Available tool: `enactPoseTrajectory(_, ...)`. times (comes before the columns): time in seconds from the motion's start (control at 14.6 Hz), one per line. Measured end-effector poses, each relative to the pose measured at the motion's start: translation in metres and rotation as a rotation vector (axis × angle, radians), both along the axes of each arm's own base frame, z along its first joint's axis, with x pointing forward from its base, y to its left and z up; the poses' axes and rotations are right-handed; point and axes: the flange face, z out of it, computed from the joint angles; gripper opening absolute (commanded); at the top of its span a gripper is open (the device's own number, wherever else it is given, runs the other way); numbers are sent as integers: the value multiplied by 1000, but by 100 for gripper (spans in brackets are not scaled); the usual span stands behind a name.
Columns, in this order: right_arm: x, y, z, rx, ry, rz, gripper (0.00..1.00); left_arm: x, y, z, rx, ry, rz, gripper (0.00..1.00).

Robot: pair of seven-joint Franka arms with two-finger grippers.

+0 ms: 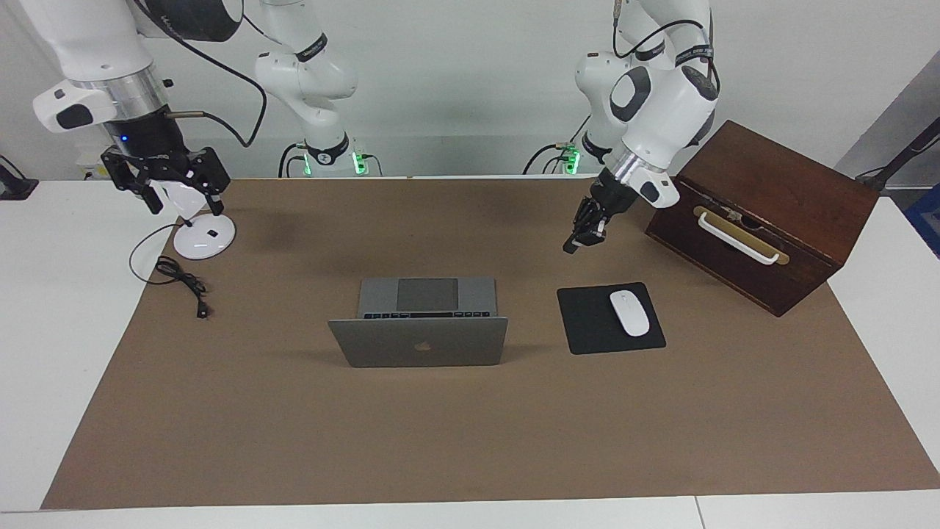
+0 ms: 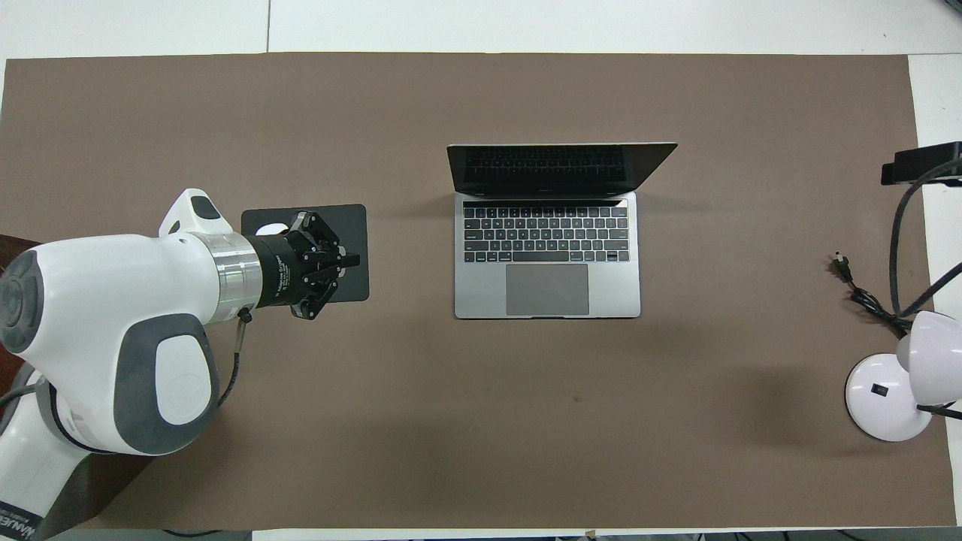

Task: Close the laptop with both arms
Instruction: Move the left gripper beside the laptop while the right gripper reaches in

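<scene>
In the facing view the laptop (image 1: 419,332) stands open near the middle of the table (image 1: 470,441), on the brown mat, its lid with the logo upright and its keyboard deck lying toward the robots' edge. The left pincer (image 1: 580,239) hangs in the air over the mat between the wooden box (image 1: 764,220) and the laptop, above the edge of the black mouse pad (image 1: 587,319) that lies nearest the robots; its fingertips are pressed together and pinch nothing. The white mouse (image 1: 629,313) lies on the pad. The right pincer (image 1: 166,184) is up over the white desk lamp (image 1: 203,235) near the corner at the right arm's end of the table, its fingers spread wide and empty; a black cable (image 1: 180,279) lies beside the lamp's base. In the overhead view the laptop (image 2: 547,255) shows its dark screen and keyboard, with the grey trackpad toward the robots' edge. The left pincer (image 2: 347,263) covers much of the mouse pad (image 2: 349,225) and the mouse, its tips meeting while the links splay sideways. The lamp (image 2: 890,394) sits by the edge at the right arm's end, and only a dark part of the right pincer (image 2: 921,161) shows there.
</scene>
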Motion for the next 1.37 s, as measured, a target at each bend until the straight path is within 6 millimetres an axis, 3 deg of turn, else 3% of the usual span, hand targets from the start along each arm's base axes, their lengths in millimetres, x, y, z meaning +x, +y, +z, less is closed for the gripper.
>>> enactPoseTrajectory(0.41,35,1,-12,5,-133,4,100,-7,-17,-57,-286,127,348,0)
enactPoseTrajectory(0.82,95,28,-37,20,-190,53,91,-31,-43,-92,-422,187,685,0)
enactPoseTrajectory(1.03,129,47,-58,31,-222,75,64,-40,-49,-110,-434,230,757,0)
enactPoseTrajectory(1.09,138,53,-64,36,-228,77,48,-42,-52,-117,-430,247,766,0)
enactPoseTrajectory(1.23,153,65,-74,49,-231,65,0,-47,-59,-136,-423,292,792,0)
enactPoseTrajectory(1.37,163,81,-84,67,-229,47,0,-52,-74,-150,-405,314,779,0)
